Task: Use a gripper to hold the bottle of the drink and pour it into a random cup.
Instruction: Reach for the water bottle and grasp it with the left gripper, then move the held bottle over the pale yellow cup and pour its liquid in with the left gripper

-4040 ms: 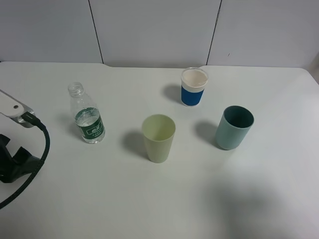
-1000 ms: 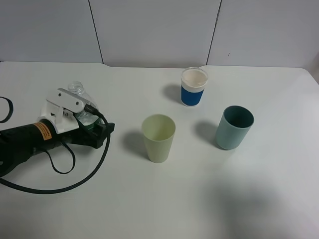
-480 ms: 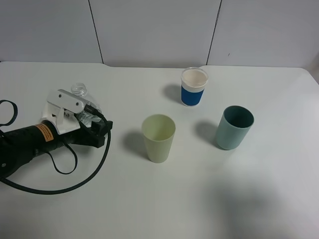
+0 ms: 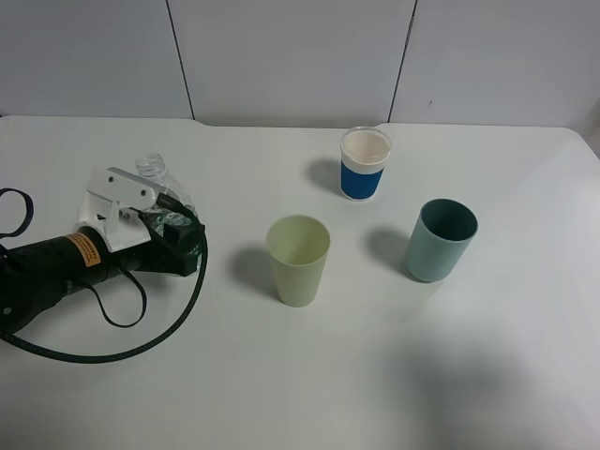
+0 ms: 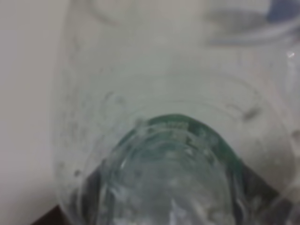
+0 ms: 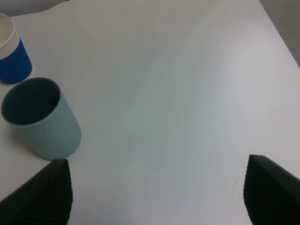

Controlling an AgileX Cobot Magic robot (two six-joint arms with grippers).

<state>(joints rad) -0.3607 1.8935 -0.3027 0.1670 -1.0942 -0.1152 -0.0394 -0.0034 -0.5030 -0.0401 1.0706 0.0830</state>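
On the left side of the table [image 4: 281, 394], my left arm [image 4: 52, 267] lies low and nearly level, reaching from the left edge toward the middle. Its black cable [image 4: 122, 354] is looped on the surface beside it. The left gripper [image 4: 159, 217] is clenched on the bottle of the drink [image 4: 150, 169]. The white jaw piece sits over the bottle's body, and only the open threaded neck and a bit of green label show past it. From the left wrist view the bottle fills the whole picture and is blurred, so I cannot make out the jaws there. The bottle's base is hidden behind the arm, and I cannot tell if it touches the table. The pale yellow-green cup [image 4: 298, 258] stands upright to the right of this gripper, apart from it. The right gripper [image 6: 159, 192] hangs released above the table, near the teal tumbler [image 6: 42, 119].
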